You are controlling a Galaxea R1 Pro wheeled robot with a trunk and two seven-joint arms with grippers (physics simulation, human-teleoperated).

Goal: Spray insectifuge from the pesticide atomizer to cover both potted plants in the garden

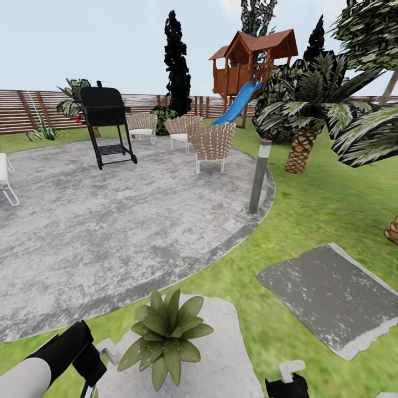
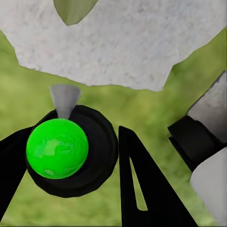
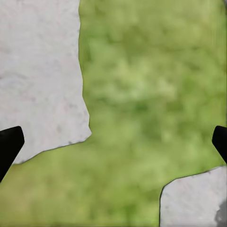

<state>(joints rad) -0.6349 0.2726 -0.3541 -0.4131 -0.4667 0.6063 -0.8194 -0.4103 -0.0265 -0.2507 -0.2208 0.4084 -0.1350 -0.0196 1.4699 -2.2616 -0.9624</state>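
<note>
- Gripping the pesticide atomizer (image 2: 101, 161), the left hand (image 1: 88, 362) has its two dark fingers (image 2: 146, 189) pressed against either side of the bottle's round dark body; the wrist view looks down on the bottle end-on, with a bright green ball on top.
- A pale cone (image 2: 65, 99) juts from the bottle toward the stepping stone (image 1: 226, 354); I take it for the nozzle, so the spray line seems to run out ahead of the fingers.
- One potted plant (image 1: 166, 331) sits on that stone, just beside the left hand and a little forward and to its right in the head view. A leaf tip (image 2: 73, 9) shows at the far edge of the left wrist view, roughly in line with the cone.
- The right hand (image 3: 113, 142) is spread wide and holds nothing, hanging over lawn (image 1: 309, 221) between two stones.
- The left arm is nearer to the plant and carries the sprayer, so the next move likely needs only a short reach forward over the rosette.
</note>
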